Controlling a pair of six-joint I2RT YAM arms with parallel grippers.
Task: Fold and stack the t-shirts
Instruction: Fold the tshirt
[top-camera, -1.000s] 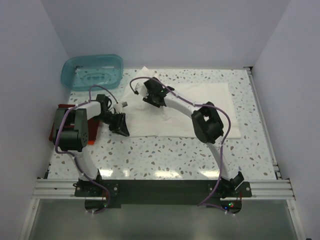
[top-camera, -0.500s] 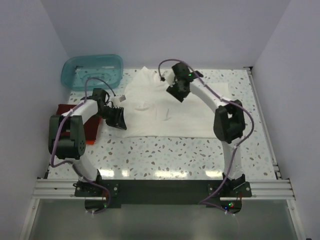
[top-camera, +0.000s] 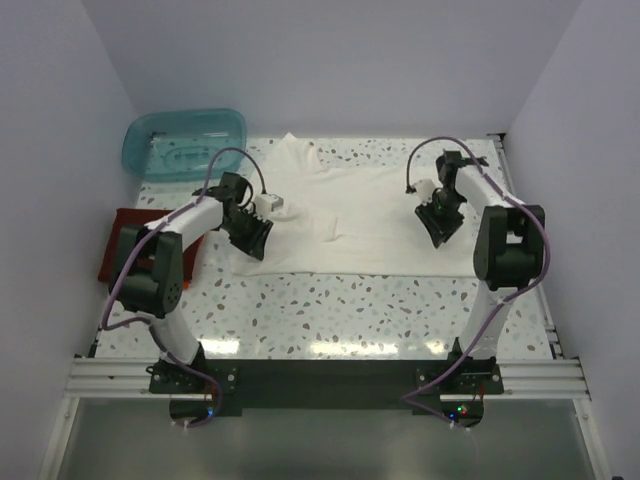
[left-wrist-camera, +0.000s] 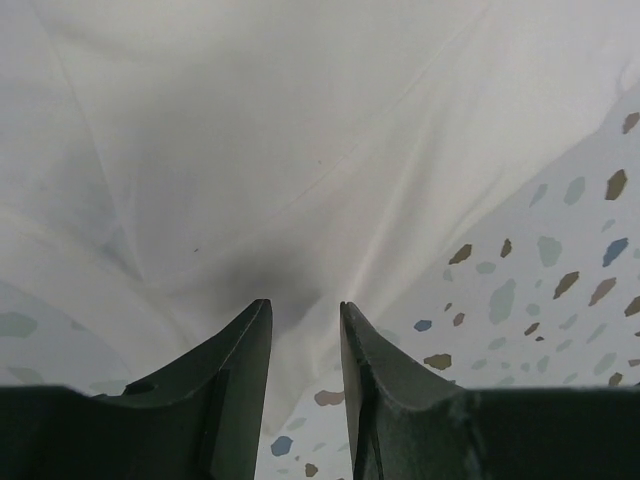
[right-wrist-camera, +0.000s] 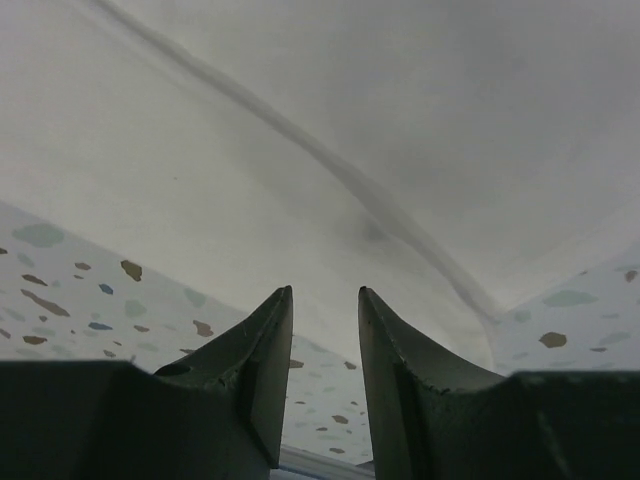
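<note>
Over the last second the two arms have drawn apart. The right gripper (top-camera: 438, 228) was reaching across to the far left part of the white t-shirt (top-camera: 370, 210). It has since swept over the cloth to the shirt's right side, near the right edge of the counter (top-camera: 350, 310). The left gripper (top-camera: 255, 238) has barely moved, staying by the shirt's left edge.

The shirt now lies spread across the middle of the counter toward the far edge. One sleeve points at the far edge, and a small wrinkle remains near the shirt's centre.

Both wrist views show the jaws standing a narrow way apart. Cloth and speckled counter show through the gap, and nothing is pinched between them. Each gripper sits low over its own side of the shirt.

I judge this as the end of a spreading pass. The shirt looks flat enough to fold, and each gripper is placed to take a side edge. No fold of the white shirt has clearly been started.

The dark red shirt (top-camera: 112, 250) lies folded at the counter's left edge, partly under the left arm, and appears to be where the stack will go. The teal tub (top-camera: 185, 140) sits at the far left corner, apart from the shirts.
</note>
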